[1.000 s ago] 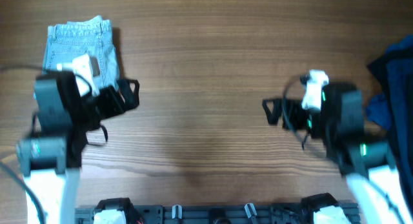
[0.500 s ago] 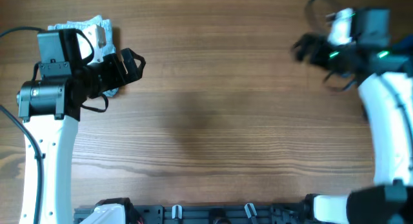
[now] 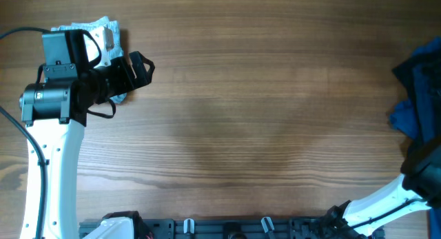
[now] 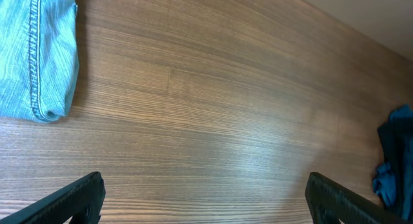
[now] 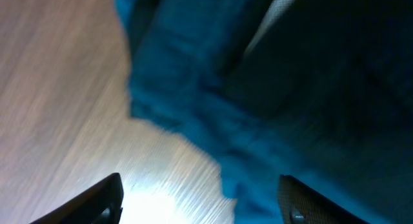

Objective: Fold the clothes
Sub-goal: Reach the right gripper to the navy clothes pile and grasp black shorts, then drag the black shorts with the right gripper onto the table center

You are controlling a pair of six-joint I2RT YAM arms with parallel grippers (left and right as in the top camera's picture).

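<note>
1. At the right wrist, my right gripper hangs with fingers spread, holding nothing, close over the dark blue clothes; this view is blurred.
2. Across the table, my left gripper is spread too, empty, near the folded jeans.
3. Risk: the blue heap lies crumpled at the right edge, so a blind pinch could catch 2 layers or drag it off.
4. A careless left swing could snag the jeans and undo their fold.

Wood-grain table, dark rail along near edge
</note>
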